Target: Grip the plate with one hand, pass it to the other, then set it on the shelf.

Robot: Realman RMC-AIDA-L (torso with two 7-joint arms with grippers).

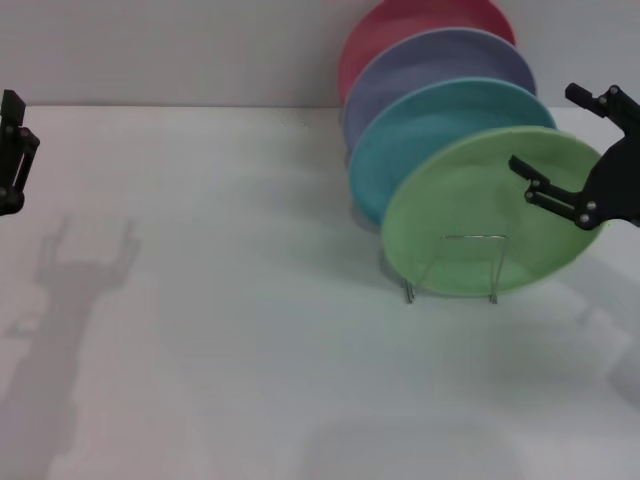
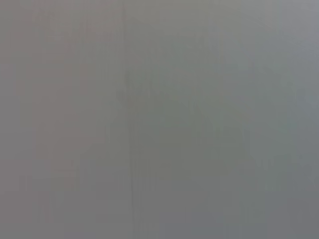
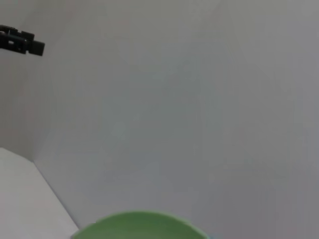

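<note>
Four plates stand in a leaning row at the back right of the white table [image 1: 200, 330], and the front one is my concern: the light green plate [image 1: 470, 215], tilted on edge in the wire shelf [image 1: 455, 265], whose front loop shows against the plate's lower face. Behind it stand the turquoise plate [image 1: 420, 130], the lavender plate [image 1: 430, 65] and a pink plate [image 1: 390, 25].

My right gripper [image 1: 555, 150] sits at the green plate's upper right rim, fingers spread wide, one above the rim and one lying across the plate's face; I see no pinch on it. So the plate lies just to the left of these jaws, its face turned forward and upward, and its rim runs between the open fingers. My right arm is by far the nearer. My left gripper [image 1: 12, 150] hangs at the far left edge, well apart from the shelf; whether its fingers are parted I cannot tell.

From the head I get the whole row and both arms. My right wrist view gives only the plate's rim [image 3: 139, 226] and, far off, the left gripper's black tip [image 3: 22, 42]. My left wrist view shows nothing but flat grey
</note>
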